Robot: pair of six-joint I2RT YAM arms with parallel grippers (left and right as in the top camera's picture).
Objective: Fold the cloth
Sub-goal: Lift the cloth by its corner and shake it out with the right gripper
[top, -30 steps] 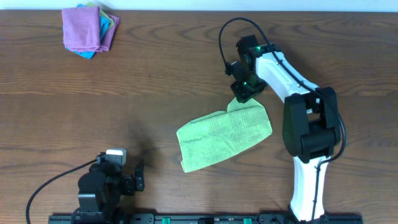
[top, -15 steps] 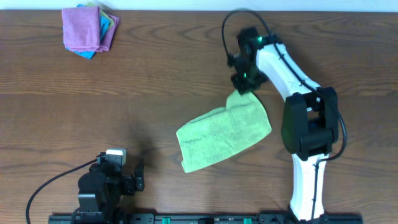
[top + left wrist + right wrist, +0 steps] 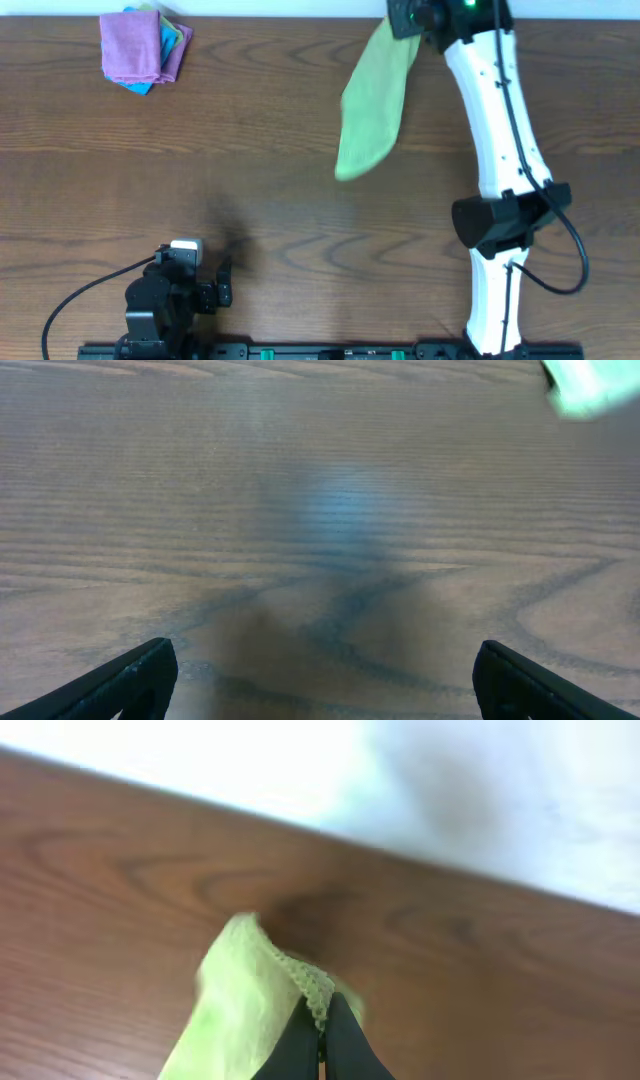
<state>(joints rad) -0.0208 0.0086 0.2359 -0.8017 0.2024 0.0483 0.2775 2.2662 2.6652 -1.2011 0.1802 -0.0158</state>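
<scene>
The lime-green cloth [image 3: 372, 100] hangs in the air from one corner, lifted off the table near the far edge. My right gripper [image 3: 408, 18] is shut on that corner; in the right wrist view the closed fingers [image 3: 320, 1025] pinch the cloth's stitched edge [image 3: 245, 1005]. A blurred bit of the cloth shows at the top right of the left wrist view [image 3: 590, 382]. My left gripper [image 3: 320, 685] is open and empty, low over bare table at the near left [image 3: 190, 285].
A folded stack with a purple cloth [image 3: 135, 45] on top and blue and yellow-green edges beneath lies at the far left corner. The table's far edge meets a white wall [image 3: 450, 780] right behind my right gripper.
My right gripper has risen and swung toward the far edge, pulling the cloth fully off the table so it now hangs and swings. The left arm has not moved.
</scene>
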